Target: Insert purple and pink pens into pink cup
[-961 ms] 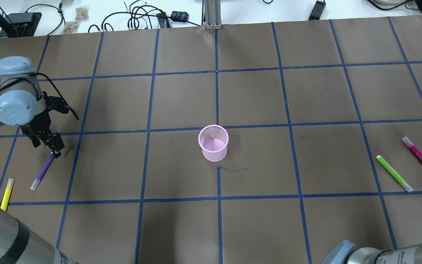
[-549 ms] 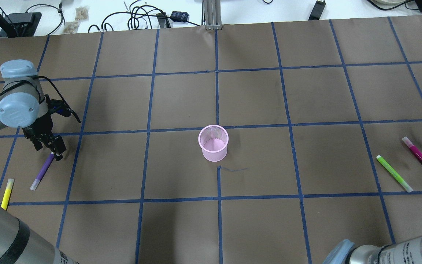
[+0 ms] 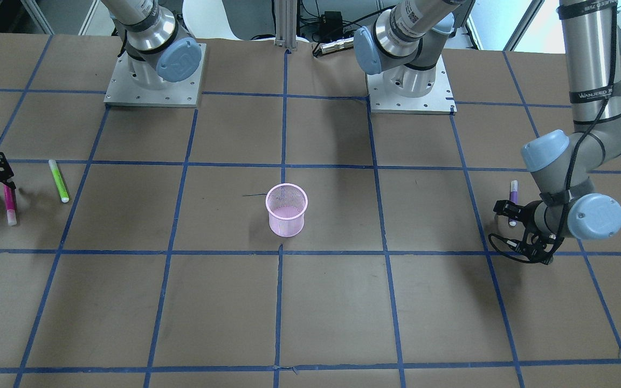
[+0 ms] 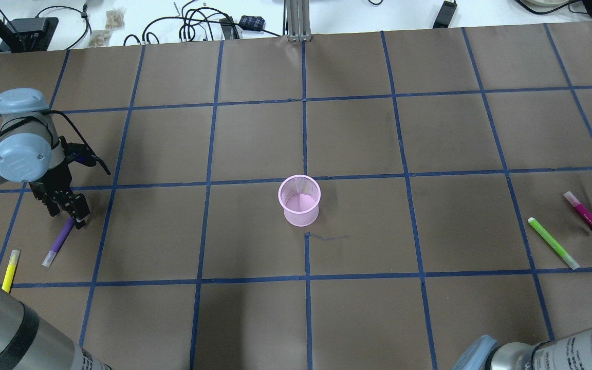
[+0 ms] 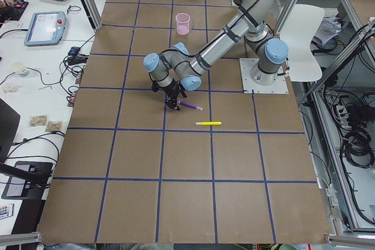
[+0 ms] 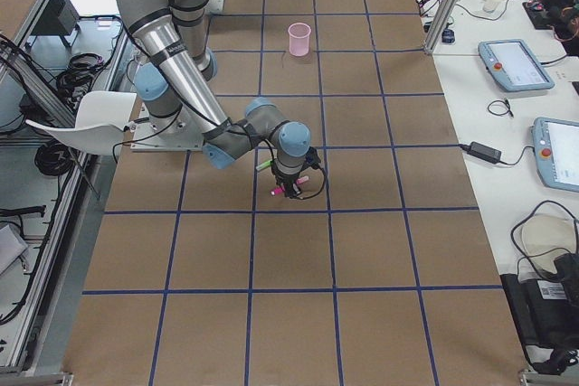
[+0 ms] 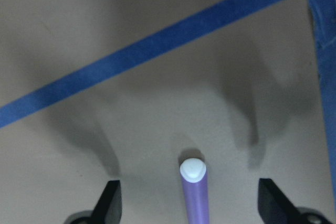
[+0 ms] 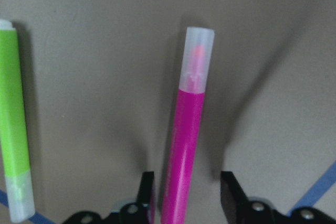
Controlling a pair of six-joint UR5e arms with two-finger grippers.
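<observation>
The left claw (image 7: 186,182) is spread wide above the desk (image 4: 357,139). The white-capped end of the purple pen (image 7: 194,203) lies flat midway between its fingers, touching neither. The right claw (image 8: 187,179) is narrowly spread around the pink pen (image 8: 186,129), with a slim gap on each side. A green pen (image 8: 13,119) lies just beside that claw. The pink cup (image 4: 299,205) stands upright between the two claws, well apart from both.

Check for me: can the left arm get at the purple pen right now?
Likely yes. The left hand hangs open over one end of the purple pen, a finger on each side. Nothing else lies close; the yellow pen lies apart.
</observation>
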